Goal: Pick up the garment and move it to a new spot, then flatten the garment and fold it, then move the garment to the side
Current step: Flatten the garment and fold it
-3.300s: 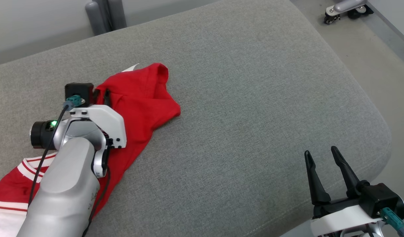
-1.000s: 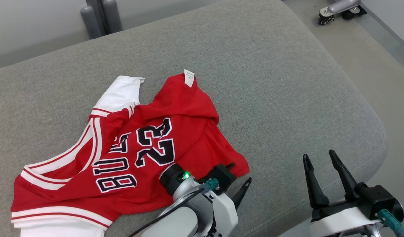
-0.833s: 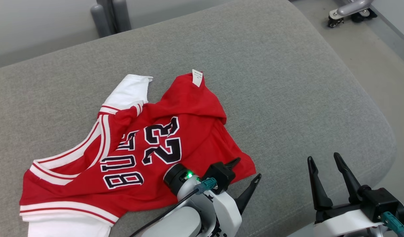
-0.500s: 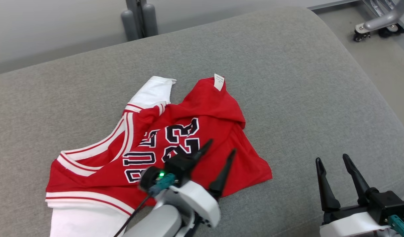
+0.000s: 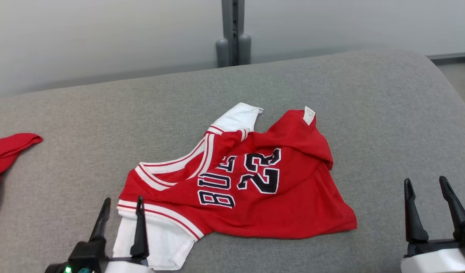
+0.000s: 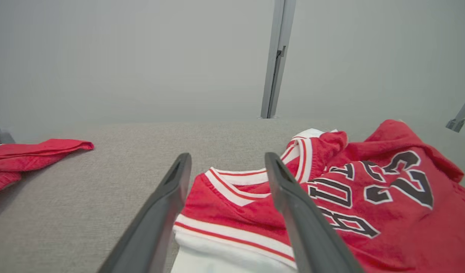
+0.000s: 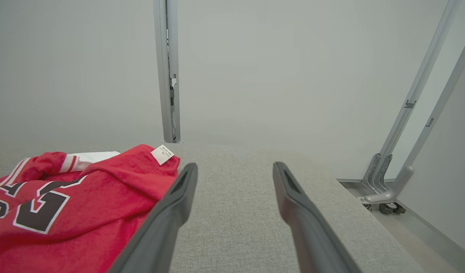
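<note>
The big grey cushion [image 5: 369,113] holds the red jersey [image 5: 278,201], crumpled near the middle and waiting to be smoothed. The left gripper [image 5: 122,206] and right gripper [image 5: 426,185] sit wide open and empty, probably ready to flatten it.

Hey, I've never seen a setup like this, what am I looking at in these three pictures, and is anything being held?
This is a two-armed robot working over a grey cushion. One picture looks down from its head; the other two come from cameras on its wrists, each looking along that arm's own two dark fingers. The left gripper sits at the lower left, the right gripper at the lower right. Both are open and hold nothing. Between them lies a crumpled red jersey with white trim and the number 23. Another red cloth lies at the far left edge.
</note>
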{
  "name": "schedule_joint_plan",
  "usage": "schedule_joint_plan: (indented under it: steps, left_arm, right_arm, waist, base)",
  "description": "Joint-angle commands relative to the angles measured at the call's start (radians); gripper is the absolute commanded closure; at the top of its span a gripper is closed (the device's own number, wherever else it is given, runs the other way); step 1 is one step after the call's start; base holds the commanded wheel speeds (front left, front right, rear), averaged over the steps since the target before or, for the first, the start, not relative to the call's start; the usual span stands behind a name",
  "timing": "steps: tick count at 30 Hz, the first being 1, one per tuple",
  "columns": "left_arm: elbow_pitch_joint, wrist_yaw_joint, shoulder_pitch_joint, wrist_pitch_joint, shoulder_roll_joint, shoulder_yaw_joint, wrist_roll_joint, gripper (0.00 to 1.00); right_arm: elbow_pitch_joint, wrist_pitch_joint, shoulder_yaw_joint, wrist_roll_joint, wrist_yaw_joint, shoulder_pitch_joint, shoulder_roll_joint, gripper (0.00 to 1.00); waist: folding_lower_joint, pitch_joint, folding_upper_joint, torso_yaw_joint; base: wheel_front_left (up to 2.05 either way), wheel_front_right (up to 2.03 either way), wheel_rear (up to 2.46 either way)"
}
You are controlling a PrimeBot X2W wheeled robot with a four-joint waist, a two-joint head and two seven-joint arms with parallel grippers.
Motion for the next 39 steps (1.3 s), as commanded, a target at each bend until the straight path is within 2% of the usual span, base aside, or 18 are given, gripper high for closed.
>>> schedule_joint_plan:
  steps: [1,6,11,19,23,26,32,39]
  left_arm:
    - [-0.011,-0.017,0.049,-0.005,-0.006,0.056,0.022,0.0]
    - [0.025,-0.112,0.152,-0.005,-0.036,0.163,0.07,0.0]
    - [0.043,-0.195,0.188,-0.005,-0.072,0.241,0.118,0.0]
    - [0.054,-0.271,0.189,-0.005,-0.124,0.312,0.182,0.0]
    - [0.057,-0.281,0.185,-0.005,-0.137,0.327,0.199,0.0]
    - [0.161,-0.284,0.155,0.011,-0.147,0.305,0.17,0.0]
    - [0.225,-0.277,0.071,0.178,-0.15,0.26,0.164,0.0]
    - [0.243,-0.247,0.013,0.334,-0.148,0.254,0.144,0.0]
  right_arm:
    - [-0.006,0.0,-0.014,-0.011,0.0,0.017,-0.006,0.0]
    - [0.011,0.0,-0.03,-0.009,0.0,0.043,-0.005,0.0]
    - [0.032,0.0,-0.014,0.007,0.0,0.056,-0.005,0.0]
    - [0.052,0.0,0.009,0.016,0.0,0.065,-0.005,0.0]
    - [0.055,0.0,0.007,0.032,0.0,0.058,-0.005,0.0]
    - [0.157,0.0,0.06,0.064,0.0,0.035,-0.008,0.0]
    - [0.363,0.082,0.161,0.124,0.0,-0.078,-0.073,0.0]
    - [0.457,0.212,0.266,0.222,0.0,-0.152,-0.1,0.0]
  waist:
    - [0.0,-0.049,0.0,0.052]
    - [0.0,-0.093,0.0,0.107]
    - [0.0,-0.116,0.0,0.14]
    - [0.0,-0.129,0.0,0.148]
    - [0.0,-0.125,0.0,0.139]
    - [0.0,-0.106,0.0,0.122]
    - [0.0,-0.065,0.0,0.106]
    - [0.0,-0.025,0.0,0.102]
  base:
    - [0.0,0.0,0.0]
    - [0.0,0.0,0.0]
    - [0.0,0.0,0.0]
    - [0.0,0.0,0.0]
    - [0.0,0.0,0.0]
    - [0.0,0.0,0.0]
    - [0.0,0.0,0.0]
    - [0.0,0.0,0.0]
